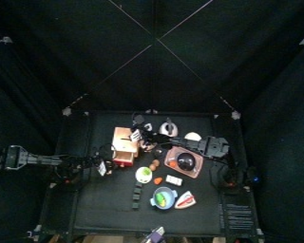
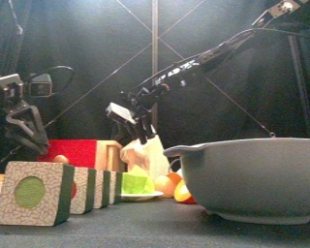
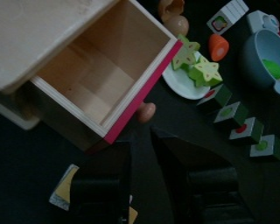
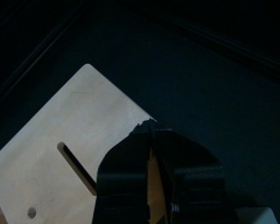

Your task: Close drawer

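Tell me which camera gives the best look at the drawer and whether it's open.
The left wrist view: the drawer fills it, pulled out, its inside bare. The top view shows it small among clutter. The front view shows only a slice behind blocks. The right wrist view shows a pale wooden panel, likely its top.

Black curtains (image 1: 66, 57) close in all sides w/ thin pale cords crossing overhead in an X. Small black counter (image 1: 85, 195) sits mid-pen. Light is dim, surroundings nearly black.
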{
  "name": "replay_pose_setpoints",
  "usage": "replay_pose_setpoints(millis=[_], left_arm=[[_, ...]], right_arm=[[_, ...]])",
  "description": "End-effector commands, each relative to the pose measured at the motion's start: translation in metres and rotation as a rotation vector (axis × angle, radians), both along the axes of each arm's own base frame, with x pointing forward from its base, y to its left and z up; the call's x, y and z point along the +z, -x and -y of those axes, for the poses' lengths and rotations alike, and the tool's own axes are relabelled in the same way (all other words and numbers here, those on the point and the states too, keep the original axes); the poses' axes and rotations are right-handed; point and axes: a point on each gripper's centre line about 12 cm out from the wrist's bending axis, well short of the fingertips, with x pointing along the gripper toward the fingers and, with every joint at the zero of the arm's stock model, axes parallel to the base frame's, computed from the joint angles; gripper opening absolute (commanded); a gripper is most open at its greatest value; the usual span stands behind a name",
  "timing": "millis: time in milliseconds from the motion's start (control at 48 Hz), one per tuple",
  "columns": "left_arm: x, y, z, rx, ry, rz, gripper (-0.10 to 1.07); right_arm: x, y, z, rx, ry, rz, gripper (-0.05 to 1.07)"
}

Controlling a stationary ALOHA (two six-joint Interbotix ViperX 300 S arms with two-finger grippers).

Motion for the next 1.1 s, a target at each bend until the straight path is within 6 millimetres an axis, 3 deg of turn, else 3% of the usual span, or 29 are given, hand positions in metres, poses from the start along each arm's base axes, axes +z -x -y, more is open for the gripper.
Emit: replay_pose_setpoints(millis=[0, 354, 500, 646, 750, 1083], left_arm=[[0.011, -0.01, -0.01, 0.025, -0.029, 0.037, 0.65], [0.013, -0.023, -0.036, 0.108, -0.066, 0.03, 0.65], [0.017, -0.022, -0.036, 0.105, -0.078, 0.05, 0.65], [0.042, -0.016, -0.024, 0.03, -0.141, 0.134, 0.65], [0.053, -0.01, -0.012, -0.024, -0.163, 0.19, 0.65], [0.049, -0.005, -0.008, -0.034, -0.156, 0.183, 0.65]], right_arm=[[0.016, 0.001, 0.002, -0.002, 0.01, 0.03, 0.35], [0.017, 0.002, -0.001, 0.002, 0.011, 0.027, 0.35], [0.02, 0.002, -0.002, 0.005, 0.013, 0.034, 0.35], [0.037, 0.004, -0.002, 0.008, 0.034, 0.056, 0.35], [0.06, 0.005, -0.004, 0.023, 0.081, 0.085, 0.35], [0.097, 0.009, -0.02, 0.057, 0.132, 0.135, 0.35]])
